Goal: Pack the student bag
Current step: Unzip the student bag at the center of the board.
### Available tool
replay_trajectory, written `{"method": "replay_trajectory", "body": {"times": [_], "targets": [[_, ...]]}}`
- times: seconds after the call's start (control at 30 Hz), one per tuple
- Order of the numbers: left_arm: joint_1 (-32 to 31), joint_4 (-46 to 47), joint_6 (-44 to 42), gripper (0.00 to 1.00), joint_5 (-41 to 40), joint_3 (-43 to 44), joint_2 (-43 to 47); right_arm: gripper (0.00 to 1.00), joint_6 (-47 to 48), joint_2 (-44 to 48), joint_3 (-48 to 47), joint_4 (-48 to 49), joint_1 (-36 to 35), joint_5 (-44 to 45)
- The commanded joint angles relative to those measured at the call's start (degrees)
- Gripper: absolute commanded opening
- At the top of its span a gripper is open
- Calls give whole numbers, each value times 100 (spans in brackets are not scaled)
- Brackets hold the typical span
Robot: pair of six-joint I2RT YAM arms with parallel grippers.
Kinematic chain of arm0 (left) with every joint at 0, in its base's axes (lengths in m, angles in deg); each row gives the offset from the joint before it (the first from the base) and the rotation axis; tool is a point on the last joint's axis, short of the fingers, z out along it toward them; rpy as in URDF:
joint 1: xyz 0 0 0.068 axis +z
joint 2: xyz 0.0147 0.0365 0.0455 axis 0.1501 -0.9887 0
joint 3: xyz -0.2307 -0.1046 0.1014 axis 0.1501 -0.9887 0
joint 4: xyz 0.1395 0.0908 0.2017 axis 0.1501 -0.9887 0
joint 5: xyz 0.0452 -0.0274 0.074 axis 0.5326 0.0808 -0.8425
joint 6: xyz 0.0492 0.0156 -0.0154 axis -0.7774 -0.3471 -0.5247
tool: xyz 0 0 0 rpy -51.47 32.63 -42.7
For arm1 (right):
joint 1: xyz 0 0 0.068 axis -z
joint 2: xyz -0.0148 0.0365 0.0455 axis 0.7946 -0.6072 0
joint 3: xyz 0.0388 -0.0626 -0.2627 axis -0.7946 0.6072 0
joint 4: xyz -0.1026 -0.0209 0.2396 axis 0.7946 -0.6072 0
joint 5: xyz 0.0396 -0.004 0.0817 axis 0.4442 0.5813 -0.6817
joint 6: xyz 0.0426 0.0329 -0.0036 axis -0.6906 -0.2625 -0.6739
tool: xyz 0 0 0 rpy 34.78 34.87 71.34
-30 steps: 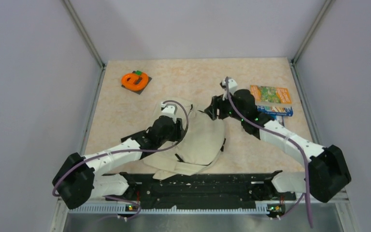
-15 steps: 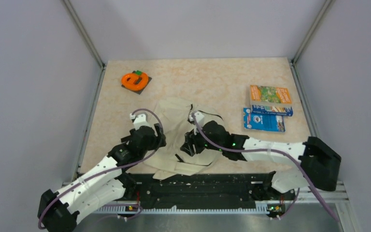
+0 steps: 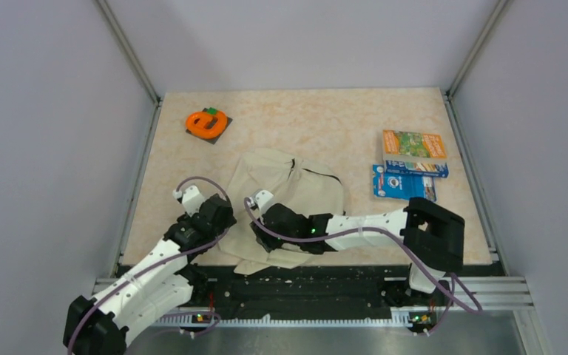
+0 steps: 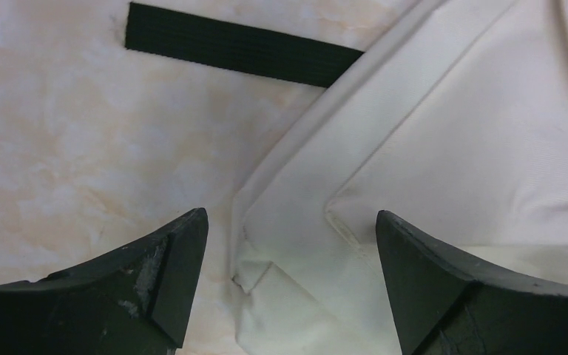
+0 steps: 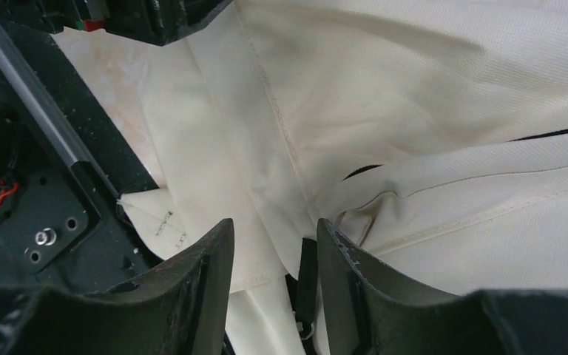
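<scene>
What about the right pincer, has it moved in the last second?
Yes. The right pincer swung left and toward the near edge, from the far-right corner to the near-left corner of the student bag.

The left arm [image 3: 151, 260] and right arm [image 3: 366, 222] are white-shelled with bulky black joint housings, each trailing a purple cable [image 3: 201, 180], with a green light [image 3: 312, 231] on the right forearm, and the left gripper [image 4: 290, 218] and right gripper [image 5: 275, 223] have curved black fingers scuffed whitish at the edges
</scene>
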Motion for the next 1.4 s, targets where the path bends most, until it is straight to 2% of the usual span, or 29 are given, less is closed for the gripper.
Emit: {"method": "replay_trajectory", "body": {"times": [0.0,0.17,0.33,0.77,0.97,1.13,1.37], "targets": [[35,-301,667,88,-389,26,-355,43,142,-238,-441,-504,-292,891],[37,73,660,79,-121,-187,-146,41,136,-256,-442,-684,-373,1248],[39,507,816,66,165,-538,169,38,107,-311,-386,-795,-434,1389],[38,817,821,57,314,-626,-356,32,9,-709,-515,-734,-574,1426],[35,903,808,38,236,-681,-340,17,41,-851,-542,-672,-584,1410],[37,905,724,24,95,-626,-345,1,40,-897,-618,-669,-582,1563],[229,998,319,3,-160,-289,-500,0,117,-325,-310,-683,-669,2040]]}}
